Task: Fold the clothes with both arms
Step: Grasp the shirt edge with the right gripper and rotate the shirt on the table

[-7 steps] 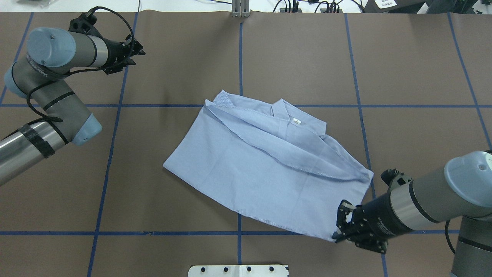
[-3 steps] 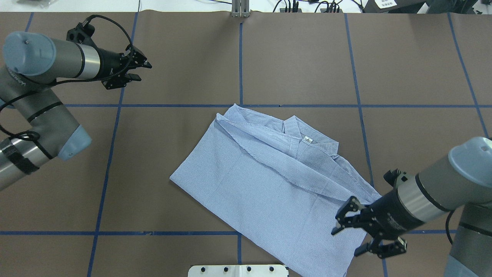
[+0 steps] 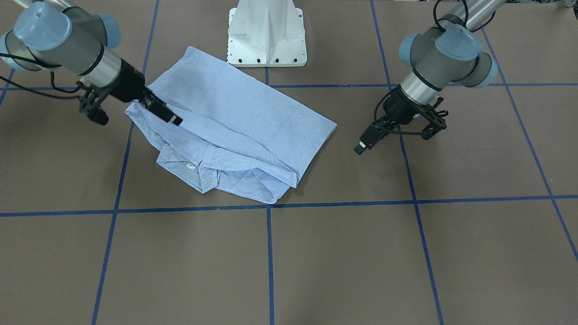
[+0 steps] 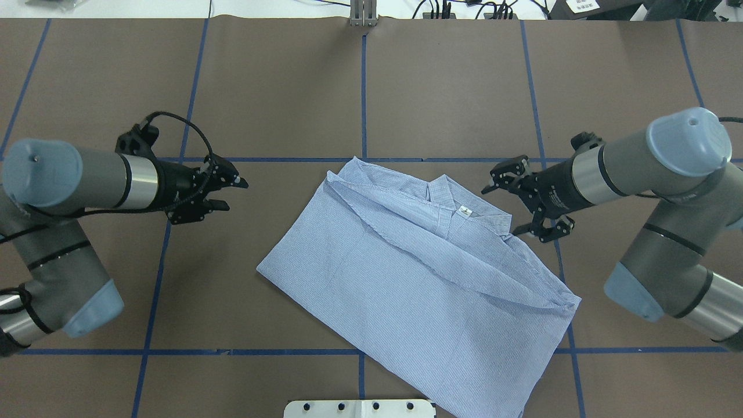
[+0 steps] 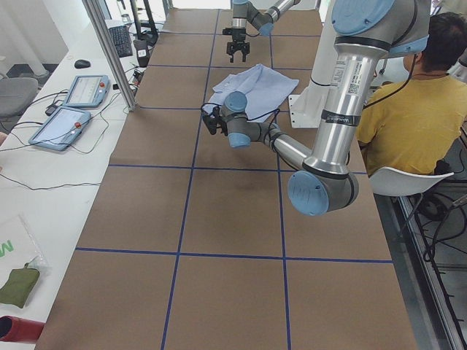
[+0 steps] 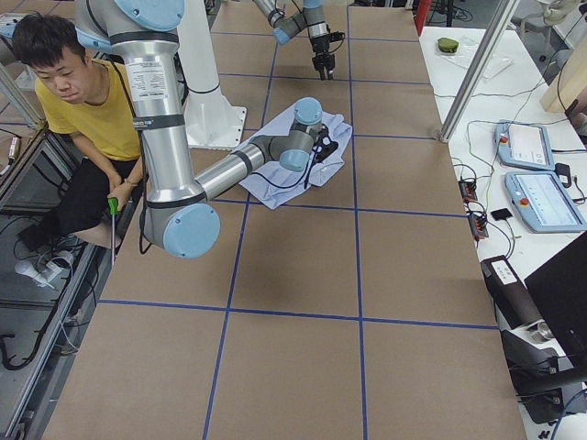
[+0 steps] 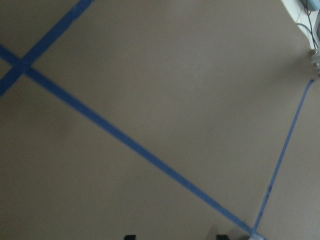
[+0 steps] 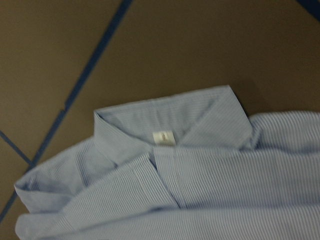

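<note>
Nearest the robot, the white pedestal base (image 4: 360,408) sits just beside the hem of the shirt (image 4: 418,290). The shirt lies folded and askew on the brown desk (image 4: 453,87), collar toward the far side, with the small white neck label (image 4: 464,211) showing. The right claw (image 4: 500,210) hangs at the collar's right end, jaws wide apart and gripping nothing; whether it touches the cloth cannot be told. The left claw (image 4: 235,194), likewise spread and empty, is over bare desk, apart from the shirt's left edge. Blue tape lines (image 4: 364,87) grid the desk, and cables (image 4: 447,8) lie beyond its far edge.
</note>
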{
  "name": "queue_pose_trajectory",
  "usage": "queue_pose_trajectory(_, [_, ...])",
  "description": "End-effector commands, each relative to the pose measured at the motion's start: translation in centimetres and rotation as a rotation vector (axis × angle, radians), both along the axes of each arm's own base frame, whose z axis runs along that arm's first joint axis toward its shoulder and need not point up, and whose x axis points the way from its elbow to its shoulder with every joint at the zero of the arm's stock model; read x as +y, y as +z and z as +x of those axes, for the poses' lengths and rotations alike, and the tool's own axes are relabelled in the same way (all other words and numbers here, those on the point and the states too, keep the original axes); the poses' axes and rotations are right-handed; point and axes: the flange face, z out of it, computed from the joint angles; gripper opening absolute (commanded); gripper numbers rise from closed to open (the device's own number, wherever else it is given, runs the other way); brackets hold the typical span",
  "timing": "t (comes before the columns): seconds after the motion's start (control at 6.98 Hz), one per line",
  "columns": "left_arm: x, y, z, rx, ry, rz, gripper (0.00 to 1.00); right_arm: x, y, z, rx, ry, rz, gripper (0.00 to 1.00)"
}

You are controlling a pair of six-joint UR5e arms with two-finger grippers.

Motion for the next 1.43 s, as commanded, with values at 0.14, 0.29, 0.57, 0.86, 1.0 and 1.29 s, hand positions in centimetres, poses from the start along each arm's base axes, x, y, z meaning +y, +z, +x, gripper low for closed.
queue_pose_trajectory(0.14, [8.7,1.4,8.0,-0.056,0.034,-0.095,0.66,-8.0,2.5,-2.3,0.168,0.171,0.185,1.0])
queue_pose_trajectory(0.29, [9.0,1.0,8.6,-0.075,0.024,-0.095,0.65,-9.1,3.4,-3.2,0.193,0.181,0.175,1.0])
queue_pose_trajectory(0.57, [8.9,1.1,8.6,-0.078,0.022,-0.097,0.6,-9.3,3.7,-3.4,0.199,0.18,0.173,1.0])
queue_pose_trajectory(0.86, [9.0,1.3,8.6,-0.072,0.009,-0.126,0.09,-9.3,4.0,-3.4,0.203,0.179,0.169,1.0])
queue_pose_trajectory(1.0, [9.1,1.4,8.5,-0.074,0.009,-0.126,0.0,-9.6,4.4,-3.7,0.21,0.178,0.163,1.0])
queue_pose_trajectory(1.29, [10.2,2.8,6.5,-0.131,0.013,-0.086,0.0,-9.7,4.5,-3.8,0.212,0.178,0.16,1.0])
